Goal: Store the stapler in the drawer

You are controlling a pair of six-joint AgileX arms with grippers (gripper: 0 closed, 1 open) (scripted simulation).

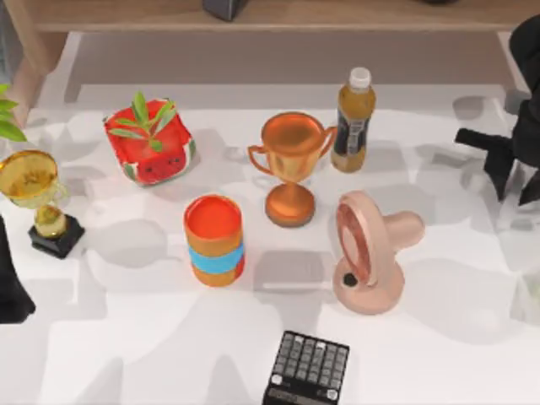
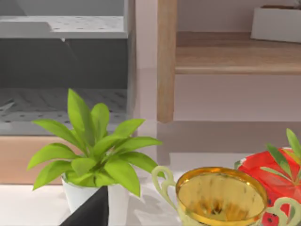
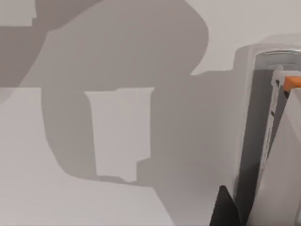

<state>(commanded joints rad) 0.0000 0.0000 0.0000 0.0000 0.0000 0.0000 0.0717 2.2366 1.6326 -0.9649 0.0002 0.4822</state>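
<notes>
The stapler (image 3: pixel 265 136), a slim light-grey body with an orange tip, lies on the white table in the right wrist view, right beside a dark part of my right gripper (image 3: pixel 225 207). In the top view my right gripper (image 1: pixel 499 160) hangs over the table's far right side. My left gripper (image 1: pixel 10 291) is at the left edge, near the gold trophy (image 1: pixel 38 194). Behind the potted plant (image 2: pixel 96 155) in the left wrist view stands the grey drawer unit (image 2: pixel 61 70), its dotted grey panels showing.
On the table stand a watermelon-patterned pot (image 1: pixel 150 142), an orange can with a blue band (image 1: pixel 214 240), a bronze trophy (image 1: pixel 291 164), a bottle (image 1: pixel 353 122), a pink fan (image 1: pixel 367 253) and a black calculator (image 1: pixel 308 369). A wooden shelf (image 1: pixel 278 15) runs along the back.
</notes>
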